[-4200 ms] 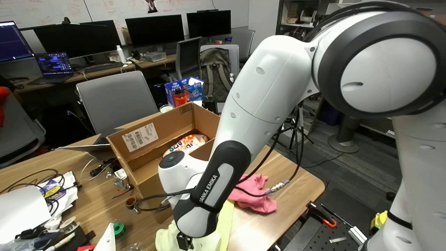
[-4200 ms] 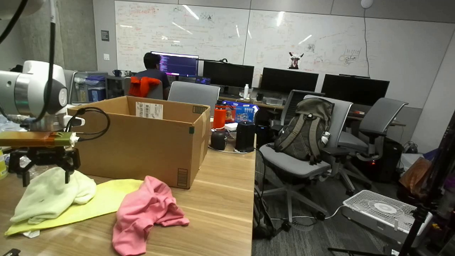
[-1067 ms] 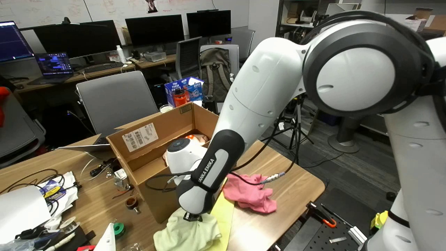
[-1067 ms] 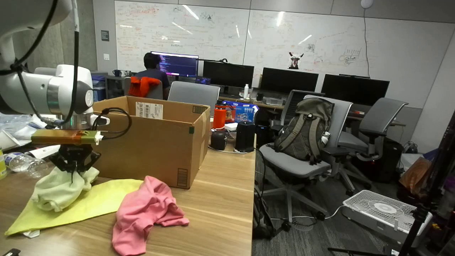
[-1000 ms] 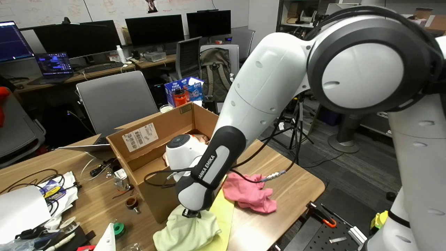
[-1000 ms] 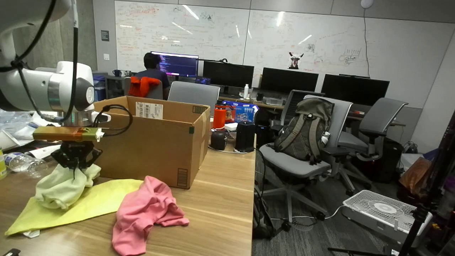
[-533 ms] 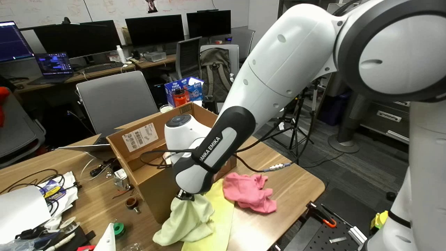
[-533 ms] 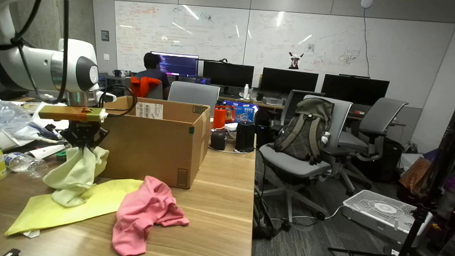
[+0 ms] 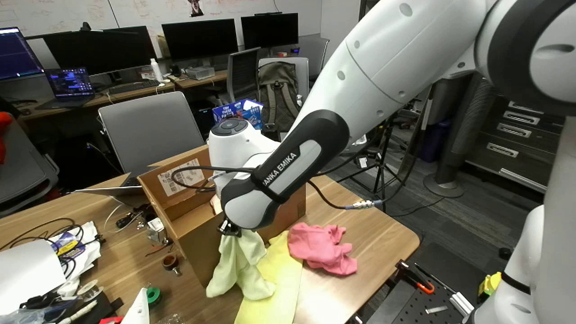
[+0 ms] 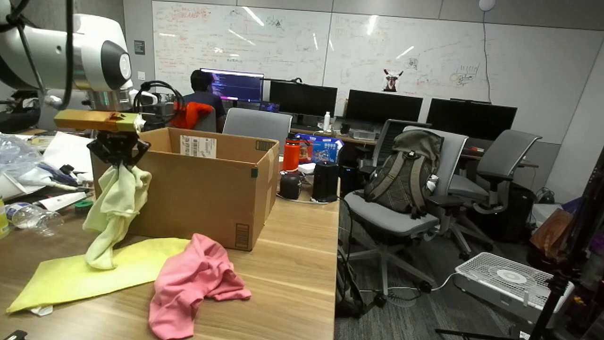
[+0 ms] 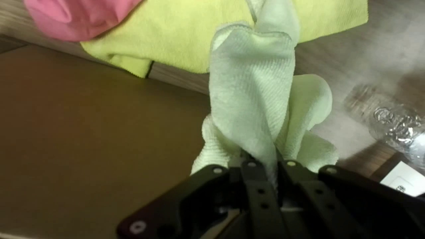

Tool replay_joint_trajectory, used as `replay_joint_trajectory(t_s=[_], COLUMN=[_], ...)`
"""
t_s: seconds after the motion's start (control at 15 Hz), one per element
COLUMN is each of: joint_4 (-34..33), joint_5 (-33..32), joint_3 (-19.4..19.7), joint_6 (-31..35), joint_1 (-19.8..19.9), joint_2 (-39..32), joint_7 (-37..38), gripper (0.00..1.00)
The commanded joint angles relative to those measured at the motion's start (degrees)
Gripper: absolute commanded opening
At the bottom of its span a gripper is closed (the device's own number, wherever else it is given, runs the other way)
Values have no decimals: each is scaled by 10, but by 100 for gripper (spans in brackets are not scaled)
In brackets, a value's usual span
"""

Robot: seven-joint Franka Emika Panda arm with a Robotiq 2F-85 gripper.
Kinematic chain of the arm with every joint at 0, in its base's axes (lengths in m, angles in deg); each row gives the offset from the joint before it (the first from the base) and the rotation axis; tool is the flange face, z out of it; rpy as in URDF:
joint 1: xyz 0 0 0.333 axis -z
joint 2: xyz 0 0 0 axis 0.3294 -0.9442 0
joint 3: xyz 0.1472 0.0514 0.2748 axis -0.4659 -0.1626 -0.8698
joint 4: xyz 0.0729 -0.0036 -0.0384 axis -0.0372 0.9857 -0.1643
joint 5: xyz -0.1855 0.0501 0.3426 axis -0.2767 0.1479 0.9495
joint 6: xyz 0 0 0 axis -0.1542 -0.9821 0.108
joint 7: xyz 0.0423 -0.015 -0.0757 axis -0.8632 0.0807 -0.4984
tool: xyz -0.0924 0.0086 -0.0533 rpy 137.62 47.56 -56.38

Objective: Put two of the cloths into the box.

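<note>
My gripper [image 10: 121,165] is shut on the pale green cloth [image 10: 118,203], which hangs from the fingertips in long folds beside the cardboard box [image 10: 198,198]. The jaws stand a little above the near wall's mid-height, outside the box. In the wrist view the pale green cloth [image 11: 249,86] runs up between the fingers. Its lower end hangs over the yellow cloth [image 10: 61,278]; whether they touch I cannot tell. The pink cloth [image 10: 193,283] lies crumpled on the table, overlapping the yellow one's end. In an exterior view the open-topped box [image 9: 193,252] is partly hidden by my arm.
A clear plastic bottle [image 10: 35,218] and a green roll [image 9: 153,295] lie near the box. Papers and cables [image 9: 72,243] clutter one table side. A sliver of a printed item [image 9: 216,204] shows inside the box. An orange bottle [image 10: 291,153] stands behind it.
Seconds ago the gripper stood open over the pale green cloth; then it shut on it. Since then it has risen, lifting the cloth off the yellow one into a hanging bundle.
</note>
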Motion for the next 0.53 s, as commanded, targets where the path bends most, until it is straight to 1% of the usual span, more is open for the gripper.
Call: replay_joint_trajectory(t_s=[0.0, 0.27, 0.47], joint_4=[-9, -44, -82], joint_5=[-31, -48, -64], joint_3=[3, 2, 3], joint_6=[-3, -24, -51], joint_1=[3, 14, 27], joint_2=[50, 80, 91], joint_7=[35, 59, 73], gripper=[2, 2, 2])
